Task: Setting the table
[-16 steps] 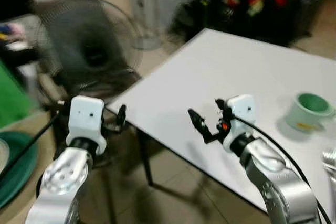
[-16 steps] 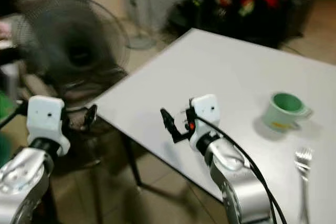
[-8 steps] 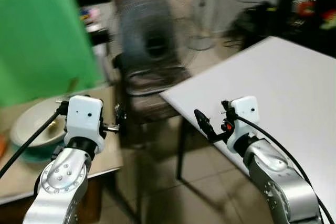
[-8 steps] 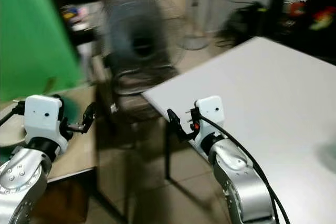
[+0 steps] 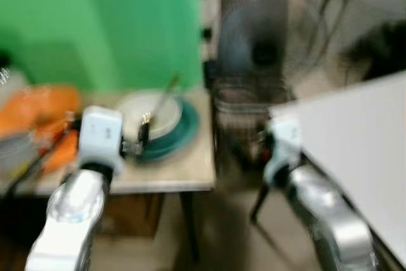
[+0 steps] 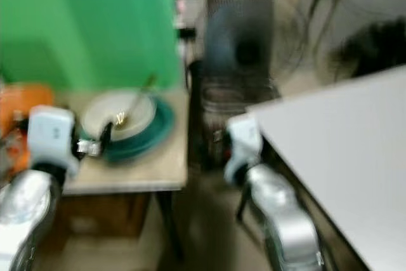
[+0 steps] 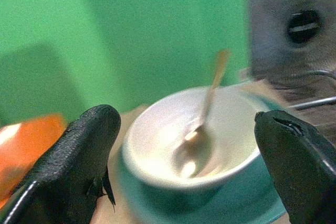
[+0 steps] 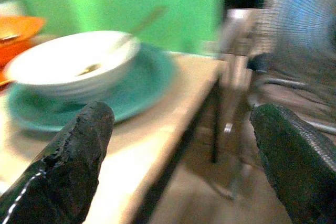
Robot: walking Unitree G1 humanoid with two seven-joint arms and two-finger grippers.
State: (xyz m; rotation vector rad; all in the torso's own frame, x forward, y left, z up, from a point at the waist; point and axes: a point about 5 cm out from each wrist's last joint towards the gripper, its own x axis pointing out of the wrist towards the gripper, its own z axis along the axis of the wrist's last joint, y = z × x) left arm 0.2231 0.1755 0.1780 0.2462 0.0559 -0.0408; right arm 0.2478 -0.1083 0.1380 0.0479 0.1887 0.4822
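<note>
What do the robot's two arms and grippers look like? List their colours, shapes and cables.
Both arms are rounded silver metal segments, each ending in a white boxy wrist block. The left gripper and the right gripper each have two thick black fingers with a rough, textured surface. A thin black cable runs back from the left wrist block.

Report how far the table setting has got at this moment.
Early. Nothing is in hand: the left gripper and right gripper both have open, empty jaws. The white bowl with a spoon sits on the teal plate on the beige side table, not yet carried to the white dining table.
</note>
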